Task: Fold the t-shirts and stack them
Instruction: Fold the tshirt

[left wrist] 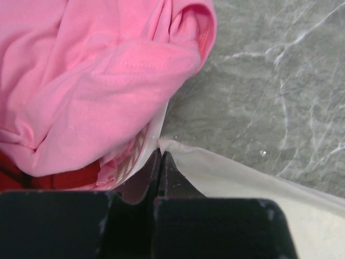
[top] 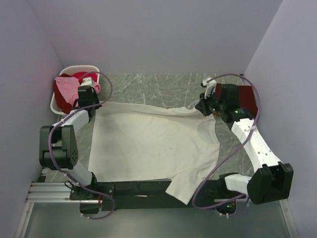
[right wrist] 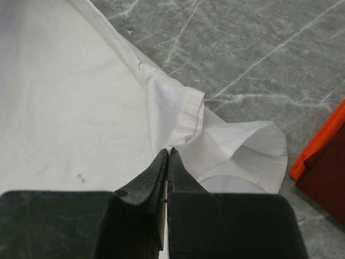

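The left pincer (left wrist: 160, 154) is clenching a far corner of the cream-white t-shirt (top: 153, 144), and its fingertips are hiding the pinched cloth. Just left of it and beyond, a pink t-shirt (left wrist: 91, 75) is spilling over the white basket (top: 91, 68), covering most of a red t-shirt (left wrist: 32, 181). The right pincer (right wrist: 168, 154) is clamping the crumpled shoulder at the other far corner. To its right a dark red t-shirt (top: 246, 96) is lying partly behind the arm, beside an orange edge (right wrist: 318, 141) that is hard to identify. In front of both pincers, on my side, the cream-white shirt is spreading flat over the table (top: 148, 87).
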Motion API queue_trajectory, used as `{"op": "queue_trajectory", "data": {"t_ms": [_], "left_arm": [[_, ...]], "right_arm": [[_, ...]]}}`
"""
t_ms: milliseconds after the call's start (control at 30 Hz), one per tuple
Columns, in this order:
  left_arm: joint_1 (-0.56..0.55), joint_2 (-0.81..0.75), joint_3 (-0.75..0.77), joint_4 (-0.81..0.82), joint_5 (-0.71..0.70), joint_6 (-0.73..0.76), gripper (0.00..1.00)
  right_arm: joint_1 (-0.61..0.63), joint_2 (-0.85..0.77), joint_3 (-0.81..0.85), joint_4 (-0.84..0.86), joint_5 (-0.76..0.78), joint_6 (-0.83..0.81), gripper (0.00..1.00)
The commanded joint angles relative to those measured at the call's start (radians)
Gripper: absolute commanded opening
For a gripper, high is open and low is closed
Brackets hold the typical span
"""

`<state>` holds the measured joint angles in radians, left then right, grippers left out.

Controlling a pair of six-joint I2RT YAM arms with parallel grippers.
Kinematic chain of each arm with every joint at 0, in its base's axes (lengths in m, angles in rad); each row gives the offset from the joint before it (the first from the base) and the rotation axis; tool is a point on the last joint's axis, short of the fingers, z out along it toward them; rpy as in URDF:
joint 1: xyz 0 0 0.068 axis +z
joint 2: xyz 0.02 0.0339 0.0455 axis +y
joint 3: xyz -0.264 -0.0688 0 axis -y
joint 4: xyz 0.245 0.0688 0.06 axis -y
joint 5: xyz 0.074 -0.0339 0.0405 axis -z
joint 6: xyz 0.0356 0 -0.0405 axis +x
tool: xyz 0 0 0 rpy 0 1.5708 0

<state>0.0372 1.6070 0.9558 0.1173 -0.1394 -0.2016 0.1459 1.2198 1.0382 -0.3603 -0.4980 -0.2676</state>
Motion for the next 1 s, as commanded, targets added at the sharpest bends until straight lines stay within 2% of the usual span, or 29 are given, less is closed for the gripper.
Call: {"op": "queue_trajectory", "data": {"t_ms": [0, 533, 967], "left_arm": [[0.006, -0.045, -0.008, -0.004, -0.02, 0.027, 0.0], [0.006, -0.114, -0.072, -0.073, 0.018, 0.068, 0.0], [0.006, -0.107, -0.072, -0.261, 0.086, 0.11, 0.0]], "right_arm": [[-0.005, -0.054, -0.017, 0.023, 0.001, -0.01, 0.0], [-0.005, -0.043, -0.052, 0.011, 0.009, -0.015, 0.0], [-0.006, -0.045, -0.052, 0.0, 0.071, -0.01, 0.0]]}}
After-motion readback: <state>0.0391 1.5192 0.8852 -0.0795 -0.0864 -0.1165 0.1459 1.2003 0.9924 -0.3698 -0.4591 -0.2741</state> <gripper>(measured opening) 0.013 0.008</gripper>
